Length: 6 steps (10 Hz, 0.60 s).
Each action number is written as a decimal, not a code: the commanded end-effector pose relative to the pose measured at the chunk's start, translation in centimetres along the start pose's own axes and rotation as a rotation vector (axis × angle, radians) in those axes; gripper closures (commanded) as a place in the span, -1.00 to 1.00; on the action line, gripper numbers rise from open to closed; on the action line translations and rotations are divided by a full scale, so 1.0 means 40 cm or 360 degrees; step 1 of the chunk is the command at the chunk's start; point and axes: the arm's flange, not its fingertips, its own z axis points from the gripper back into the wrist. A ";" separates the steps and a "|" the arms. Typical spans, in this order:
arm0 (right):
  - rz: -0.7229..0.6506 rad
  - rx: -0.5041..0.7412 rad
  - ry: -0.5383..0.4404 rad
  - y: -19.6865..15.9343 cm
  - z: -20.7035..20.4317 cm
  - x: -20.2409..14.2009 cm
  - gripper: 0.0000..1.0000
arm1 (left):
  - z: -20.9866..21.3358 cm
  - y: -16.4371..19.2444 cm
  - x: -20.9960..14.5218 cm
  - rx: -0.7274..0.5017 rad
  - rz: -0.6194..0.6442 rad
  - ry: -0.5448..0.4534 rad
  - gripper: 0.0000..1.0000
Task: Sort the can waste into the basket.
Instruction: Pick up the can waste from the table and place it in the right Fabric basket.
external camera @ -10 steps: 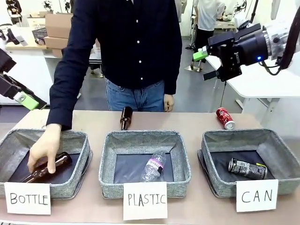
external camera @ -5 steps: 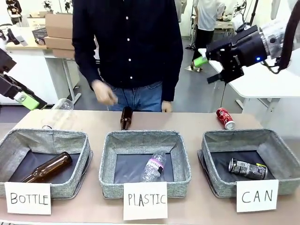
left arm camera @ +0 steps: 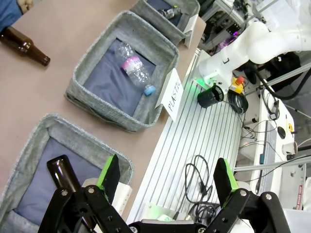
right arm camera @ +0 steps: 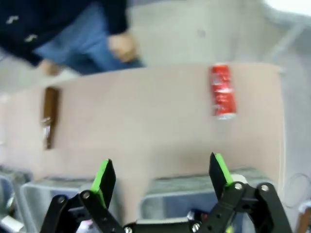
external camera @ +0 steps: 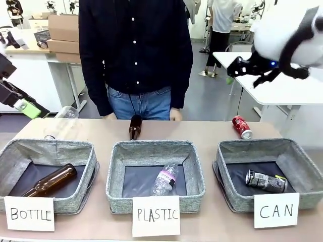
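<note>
Both grippers wide open, right gripper high above red can near table's far edge.

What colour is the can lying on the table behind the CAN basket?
Red with silver ends, clearest in the front view.

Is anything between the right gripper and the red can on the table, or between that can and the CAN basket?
Nothing visible. The right gripper, jaws open, hangs above bare tabletop with the red can lying clear beyond it. The CAN basket sits just in front of the can, and only its rear wall lies between them.
</note>
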 end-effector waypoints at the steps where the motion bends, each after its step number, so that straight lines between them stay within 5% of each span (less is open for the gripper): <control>1: -0.0148 -0.0059 0.0004 0.004 0.080 -0.033 -1.00 | -0.005 -0.004 0.000 -0.0003 0.0002 -0.0040 -1.00; 2: 0.0000 0.0000 0.0000 0.000 0.000 0.000 -1.00 | -0.005 -0.004 0.000 -0.0003 0.0002 -0.0040 -1.00; 4: 0.0000 0.0000 0.0000 0.000 0.000 0.000 -1.00 | -0.005 -0.004 0.000 -0.0003 0.0002 -0.0040 -1.00; 6: -0.0061 -0.0209 0.0091 -0.026 -0.016 0.016 -1.00 | -0.005 -0.004 0.000 -0.0003 0.0002 -0.0040 -1.00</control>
